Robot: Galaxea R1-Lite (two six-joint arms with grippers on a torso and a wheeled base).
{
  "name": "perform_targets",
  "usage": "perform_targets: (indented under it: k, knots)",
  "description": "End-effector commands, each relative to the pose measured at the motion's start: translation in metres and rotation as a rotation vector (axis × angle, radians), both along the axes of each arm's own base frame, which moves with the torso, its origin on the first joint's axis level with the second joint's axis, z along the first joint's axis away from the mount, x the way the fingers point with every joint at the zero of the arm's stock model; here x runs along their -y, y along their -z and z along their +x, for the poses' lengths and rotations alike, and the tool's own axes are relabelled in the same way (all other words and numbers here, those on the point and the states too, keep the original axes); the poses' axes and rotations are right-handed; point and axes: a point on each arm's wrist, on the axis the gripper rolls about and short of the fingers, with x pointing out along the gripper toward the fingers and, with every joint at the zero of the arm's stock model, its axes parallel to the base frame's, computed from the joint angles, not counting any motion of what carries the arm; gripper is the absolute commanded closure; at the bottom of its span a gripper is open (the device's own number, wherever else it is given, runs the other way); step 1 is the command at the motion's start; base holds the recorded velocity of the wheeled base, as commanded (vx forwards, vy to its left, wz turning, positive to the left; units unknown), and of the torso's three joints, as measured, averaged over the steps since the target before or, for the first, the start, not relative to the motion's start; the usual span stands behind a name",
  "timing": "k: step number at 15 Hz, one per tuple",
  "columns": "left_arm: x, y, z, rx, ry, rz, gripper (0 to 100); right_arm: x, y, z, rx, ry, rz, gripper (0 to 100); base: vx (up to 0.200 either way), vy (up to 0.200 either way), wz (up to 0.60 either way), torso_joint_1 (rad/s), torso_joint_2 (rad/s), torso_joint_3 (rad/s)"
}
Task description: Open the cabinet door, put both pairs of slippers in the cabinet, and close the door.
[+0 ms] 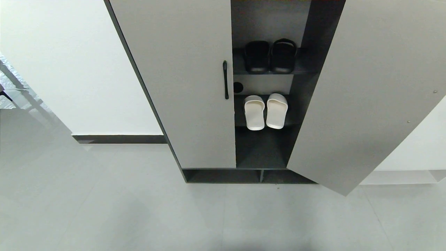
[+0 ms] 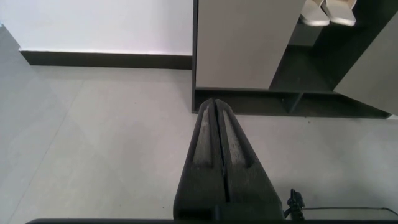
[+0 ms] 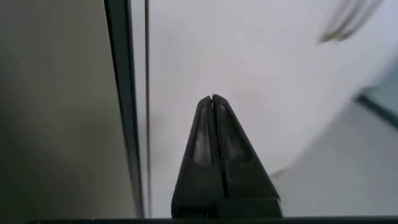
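Slippers point(image 2: 314, 12) lie shelved, well beyond left claw point(image 2: 216, 103).

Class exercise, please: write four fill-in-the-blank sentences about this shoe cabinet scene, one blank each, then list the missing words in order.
1. The black slippers sit on the shelf ____ the white slippers.
2. The right-hand door stands ____.
3. The left-hand door, bearing the black handle, is ____.
4. The left gripper holds nothing, and its fingers are ____.

Missing words: above; open; closed; shut.
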Motion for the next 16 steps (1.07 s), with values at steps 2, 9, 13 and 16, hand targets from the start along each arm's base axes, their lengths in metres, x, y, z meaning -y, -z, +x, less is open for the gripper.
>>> perform_targets:
  k: [2,9,13,16]
  knots:
    - [0.000,0.000,0.000,-0.001,0.000,-0.001,100,0.035,0.022,-0.010,-0.067,-0.255,0.089,100,0.000,0.000,0.00,0.000,0.00,0.000]
    - [0.000,0.000,0.000,-0.001,0.000,-0.001,100,0.049,0.073,0.044,-0.150,-0.552,0.138,100,0.000,0.000,0.00,0.000,0.00,0.000]
    - [0.000,0.000,0.000,-0.001,0.000,-0.001,100,0.039,0.088,0.070,-0.097,-0.697,0.145,100,0.000,0.000,0.00,0.000,0.00,0.000]
    - [0.000,0.000,0.000,-0.001,0.000,-0.001,100,0.019,0.091,0.073,-0.115,-0.814,0.191,100,0.000,0.000,0.00,0.000,0.00,0.000]
